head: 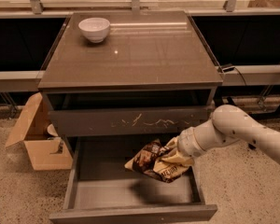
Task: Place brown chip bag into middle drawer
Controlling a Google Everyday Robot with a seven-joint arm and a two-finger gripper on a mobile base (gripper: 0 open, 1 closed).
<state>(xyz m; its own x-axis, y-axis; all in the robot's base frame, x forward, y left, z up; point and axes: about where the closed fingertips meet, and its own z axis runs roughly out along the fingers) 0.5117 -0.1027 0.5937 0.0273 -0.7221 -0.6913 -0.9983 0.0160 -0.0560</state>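
Observation:
The brown chip bag [154, 164], crumpled, dark brown with tan patches, hangs over the right half of the open middle drawer [107, 192], just above its grey floor, and casts a shadow there. My gripper [178, 157] reaches in from the right on a white arm [233, 127] and is shut on the bag's right end. The bag partly hides the fingers. The drawer is pulled far out, and its plain front panel [130, 214] is at the bottom of the view.
The closed drawer with pale scratch marks [130, 122] sits directly above the bag. A white bowl [94, 29] stands on the cabinet top at the back left. An open cardboard box [37, 139] lies on the floor to the left. A cable [238, 73] runs at the right.

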